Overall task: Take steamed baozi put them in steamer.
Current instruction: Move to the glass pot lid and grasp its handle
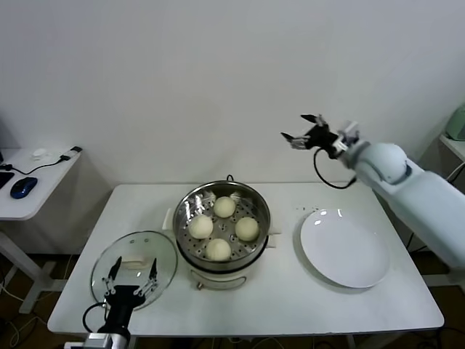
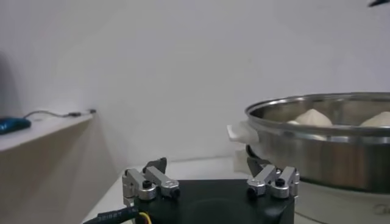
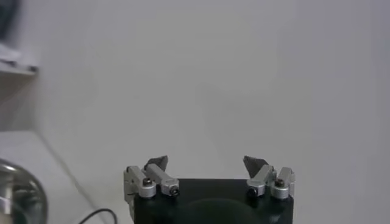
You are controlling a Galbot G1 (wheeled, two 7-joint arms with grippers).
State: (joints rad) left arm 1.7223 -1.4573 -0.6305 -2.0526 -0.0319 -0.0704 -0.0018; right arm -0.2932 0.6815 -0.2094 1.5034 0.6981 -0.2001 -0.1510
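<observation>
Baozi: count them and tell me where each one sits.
4, all on the perforated tray inside the steamer: far baozi, left baozi, right baozi, near baozi. None appear hidden.

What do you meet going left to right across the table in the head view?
Glass lid with the left end effector over it → steamer holding four baozi → white plate.

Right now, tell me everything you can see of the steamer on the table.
The steamer is a round, shiny stainless-steel pot on a white base with side handles, standing upright near the middle of the white table. Its perforated tray holds four cream-white baozi, spaced apart. It has no lid on; the glass lid lies flat beside it on the robot's left, and a white plate lies apart on its right. Neither gripper touches it.
</observation>
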